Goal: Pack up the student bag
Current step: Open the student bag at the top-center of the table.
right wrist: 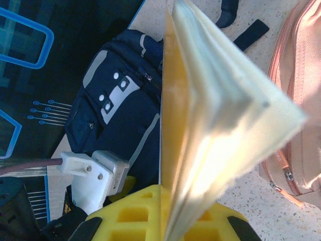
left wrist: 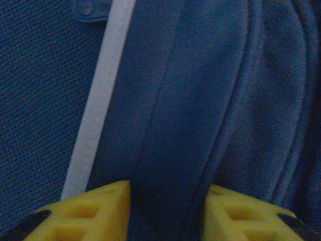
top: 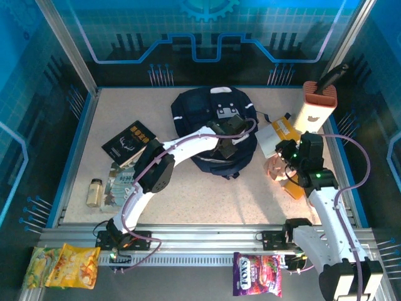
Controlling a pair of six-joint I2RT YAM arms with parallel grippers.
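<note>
Student bag [top: 191,116], navy striped fabric, lies at 12 o'clock. Left hand [left wrist: 168,206] is closing on its fold. Right hand [right wrist: 165,216] clamps a yellow book [right wrist: 210,110].

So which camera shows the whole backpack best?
The top external view: the whole backpack lies there, partly under the left arm. The left wrist view gives close-up fabric; the right wrist view, its grey-patched part.

The bag [top: 191,113] was matt navy woven cloth with smooth white piping [left wrist: 98,110]; the book [right wrist: 215,100] had pale paper pages and a smooth yellow cover; the worktop [top: 207,194] looked speckled and matt; the fingers [left wrist: 100,213] were yellow plastic.
</note>
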